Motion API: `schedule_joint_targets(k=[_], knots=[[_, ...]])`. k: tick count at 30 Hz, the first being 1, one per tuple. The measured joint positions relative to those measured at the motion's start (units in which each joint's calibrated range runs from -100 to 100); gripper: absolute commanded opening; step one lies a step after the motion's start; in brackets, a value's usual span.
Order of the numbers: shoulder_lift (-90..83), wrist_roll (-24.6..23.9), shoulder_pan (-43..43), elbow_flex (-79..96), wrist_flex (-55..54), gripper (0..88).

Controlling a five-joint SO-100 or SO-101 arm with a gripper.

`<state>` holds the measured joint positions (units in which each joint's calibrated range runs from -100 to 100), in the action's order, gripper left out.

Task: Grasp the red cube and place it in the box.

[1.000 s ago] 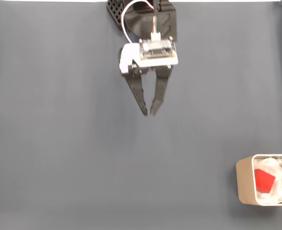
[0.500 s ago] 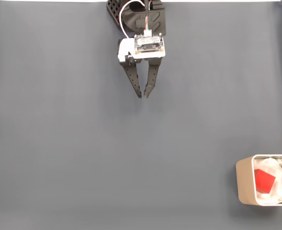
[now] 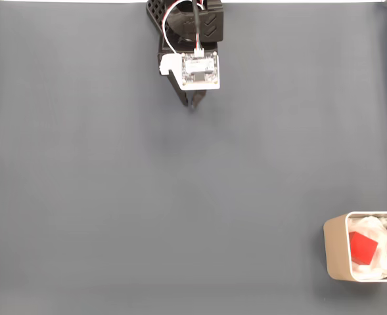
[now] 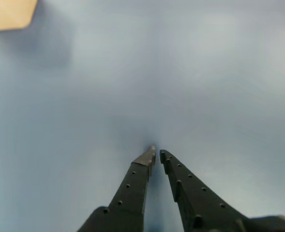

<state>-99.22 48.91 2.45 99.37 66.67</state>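
The red cube (image 3: pixel 362 246) lies inside the box (image 3: pixel 335 249) on its white lining, at the bottom right of the fixed view. My gripper (image 3: pixel 194 105) is far from it, pulled back near the arm's base at the top centre, mostly hidden under the wrist board. In the wrist view the gripper (image 4: pixel 157 153) points at bare grey mat, its two black fingers nearly touching at the tips with nothing between them. A beige corner of the box (image 4: pixel 9 13) shows at the top left of that view.
A grey mat (image 3: pixel 114 197) covers the whole table. The arm's black base (image 3: pixel 190 20) stands at the top edge. The box sits against the right edge, partly cut off by the frame.
The arm has pulled back toward its base, and the fingers have come from slightly apart to almost together. The cube and box have not moved.
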Motion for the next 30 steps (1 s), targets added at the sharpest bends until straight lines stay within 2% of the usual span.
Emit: schedule_joint_targets(k=[10, 13, 15, 30], knots=[[-0.7, 1.9, -0.3, 0.0, 7.4, 0.0], [-0.8, 1.9, -0.3, 0.0, 7.7, 0.2], [-0.8, 1.9, -0.3, 0.0, 7.7, 3.6], [-0.8, 0.7, -0.3, 0.0, 8.0, 3.8]])
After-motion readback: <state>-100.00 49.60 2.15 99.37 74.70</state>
